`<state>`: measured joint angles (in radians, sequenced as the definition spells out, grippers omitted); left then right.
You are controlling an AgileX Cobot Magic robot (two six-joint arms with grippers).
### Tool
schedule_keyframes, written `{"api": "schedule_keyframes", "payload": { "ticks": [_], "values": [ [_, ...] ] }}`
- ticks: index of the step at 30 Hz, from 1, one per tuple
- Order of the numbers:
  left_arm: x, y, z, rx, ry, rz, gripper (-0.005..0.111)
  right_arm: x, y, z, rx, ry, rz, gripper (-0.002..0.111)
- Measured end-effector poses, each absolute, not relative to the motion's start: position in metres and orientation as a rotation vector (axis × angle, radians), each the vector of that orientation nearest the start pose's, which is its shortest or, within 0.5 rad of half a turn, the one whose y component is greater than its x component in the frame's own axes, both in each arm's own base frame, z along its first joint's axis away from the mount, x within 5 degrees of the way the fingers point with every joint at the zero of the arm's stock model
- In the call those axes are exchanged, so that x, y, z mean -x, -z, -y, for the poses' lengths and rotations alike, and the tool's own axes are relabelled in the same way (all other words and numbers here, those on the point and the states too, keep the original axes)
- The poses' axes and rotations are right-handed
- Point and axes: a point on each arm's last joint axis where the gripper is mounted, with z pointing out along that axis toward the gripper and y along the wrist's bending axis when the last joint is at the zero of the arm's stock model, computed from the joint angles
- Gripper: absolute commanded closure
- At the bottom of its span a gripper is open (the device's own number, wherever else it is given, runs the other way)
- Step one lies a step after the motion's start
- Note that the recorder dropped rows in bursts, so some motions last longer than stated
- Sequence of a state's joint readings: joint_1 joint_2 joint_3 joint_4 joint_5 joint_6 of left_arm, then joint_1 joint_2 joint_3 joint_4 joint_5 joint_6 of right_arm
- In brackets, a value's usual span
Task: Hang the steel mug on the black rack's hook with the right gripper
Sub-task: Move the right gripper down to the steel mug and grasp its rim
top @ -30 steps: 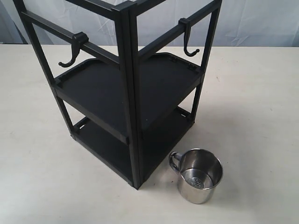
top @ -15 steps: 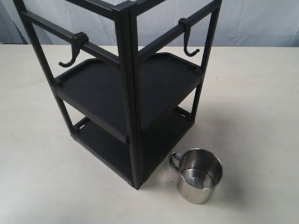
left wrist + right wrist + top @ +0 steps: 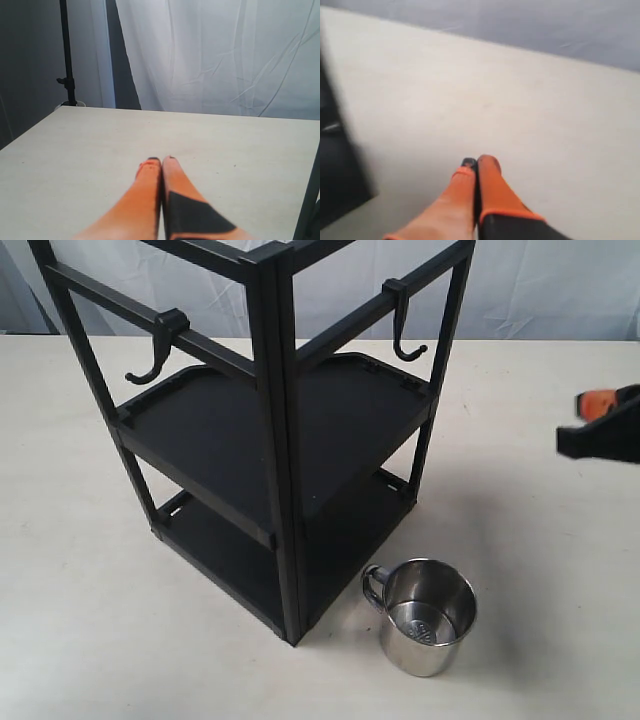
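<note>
The steel mug stands upright near the front edge of the surface, mouth up, its looped handle turned toward the black rack and lying just beside the foot of the rack's front corner post. Its long axis runs vertically, so the handle loop is presented sideways, on the side facing the rack and away from the right edge of the surface.

Farther back, at the right edge, the right gripper shows only as a dark housing with an orange tip. It is well apart from the mug and empty; in the right wrist view its orange fingers are pressed together with nothing between them, over bare surface. The mug lies forward of it and toward the middle, lower down. This arm is the nearer one and the one named for the job.

The left gripper is likewise clenched on nothing, over open surface.

Farthest back, the hook hangs from the rack's right-hand crossbar, its upturned tip free, above and behind the mug.
</note>
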<state>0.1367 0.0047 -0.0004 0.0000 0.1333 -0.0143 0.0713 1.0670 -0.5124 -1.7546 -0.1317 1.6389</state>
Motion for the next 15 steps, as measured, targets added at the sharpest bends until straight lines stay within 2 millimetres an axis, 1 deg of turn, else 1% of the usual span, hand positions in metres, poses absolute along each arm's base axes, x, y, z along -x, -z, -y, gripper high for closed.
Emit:
{"api": "schedule_keyframes", "payload": {
  "ticks": [2,4,5,7,8,9,10,11,12,13,14,15],
  "values": [
    [-0.056,-0.201,-0.008,0.122,-0.094,-1.617,0.105,-0.217,-0.264,-0.012,0.190,0.130,-1.989,0.109],
    [-0.056,-0.201,-0.008,0.122,-0.094,-1.617,0.105,-0.219,-0.273,-0.003,0.138,0.276,-1.960,0.109],
    [-0.056,-0.201,-0.008,0.122,-0.094,-1.617,0.105,-0.219,-0.276,-0.001,0.102,0.303,-1.970,0.109],
    [-0.056,-0.201,-0.008,0.122,-0.094,-1.617,0.105,-0.219,-0.271,-0.004,0.084,0.308,-2.097,0.109],
    [-0.056,-0.201,-0.008,0.122,-0.094,-1.617,0.105,-0.219,-0.263,-0.011,0.083,0.266,-2.251,0.109],
    [-0.056,-0.201,-0.008,0.122,-0.094,-1.617,0.105,-0.219,-0.258,-0.015,0.113,0.251,-2.344,0.109],
    [-0.056,-0.201,-0.008,0.122,-0.094,-1.617,0.105,-0.217,-0.252,-0.025,0.180,0.184,-2.495,0.109],
    [-0.056,-0.201,-0.008,0.122,-0.094,-1.617,0.105,-0.216,-0.251,-0.032,0.195,0.116,-2.551,0.109],
    [-0.056,-0.201,-0.008,0.122,-0.094,-1.617,0.105,-0.214,-0.253,-0.045,0.186,-0.031,-2.602,0.109],
    [-0.056,-0.201,-0.008,0.122,-0.094,-1.617,0.105,-0.213,-0.255,-0.052,0.166,-0.118,-2.610,0.109],
    [-0.056,-0.201,-0.008,0.122,-0.094,-1.617,0.105,-0.211,-0.256,-0.064,0.145,-0.267,-2.633,0.109],
    [-0.056,-0.201,-0.008,0.122,-0.094,-1.617,0.105,-0.208,-0.254,-0.073,0.196,-0.367,-2.670,0.109]
  ]
}}
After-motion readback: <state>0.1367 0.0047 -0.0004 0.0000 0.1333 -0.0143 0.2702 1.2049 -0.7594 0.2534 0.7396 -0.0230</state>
